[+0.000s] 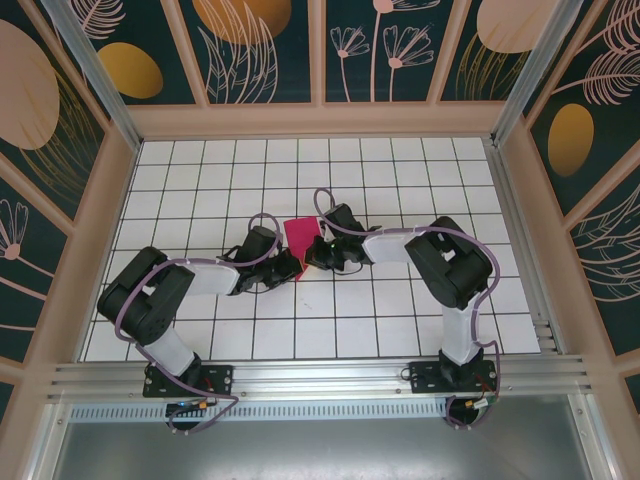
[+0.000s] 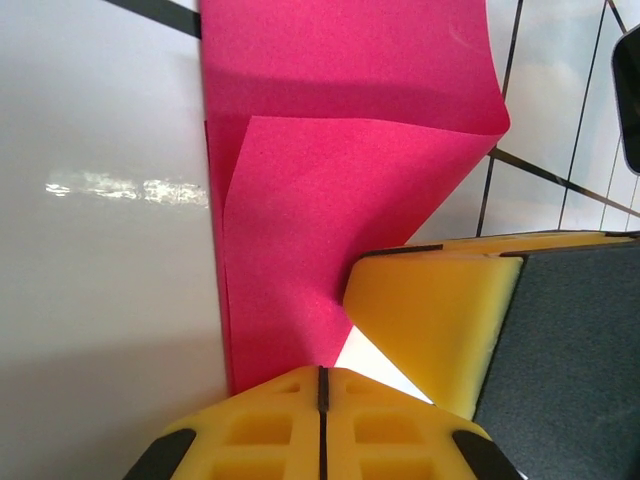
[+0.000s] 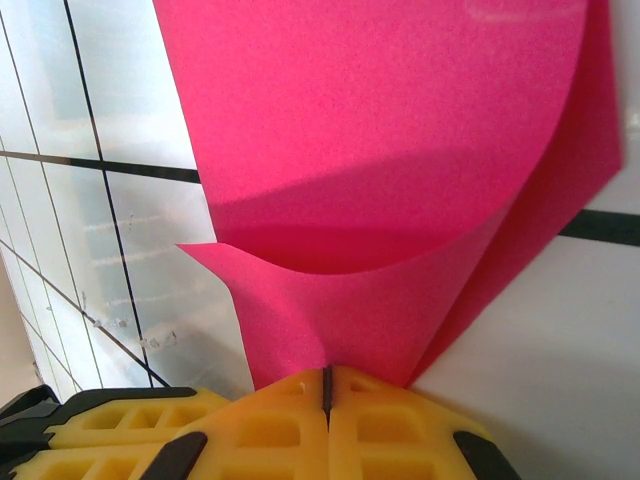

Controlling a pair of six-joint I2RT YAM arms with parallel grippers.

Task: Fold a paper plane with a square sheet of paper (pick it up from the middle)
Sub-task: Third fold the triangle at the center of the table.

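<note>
left gripper (image 2: 322, 385) clenched on near edge of the square sheet of paper (image 2: 330, 200) | sheet mid-table, half curled over | right gripper (image 3: 326, 378) pinching it too | advice: line up edges squarely before creasing

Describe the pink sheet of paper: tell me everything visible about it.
The square sheet of paper is thin, matte, plain magenta, with no print. It is not flat: one layer curls over the other in a soft bend. It sits near the middle of the white grid table, between the two arms. The left gripper and the right gripper are both shut on its near edge, close together. Whether its far part rests on the tiles cannot be told.
</note>
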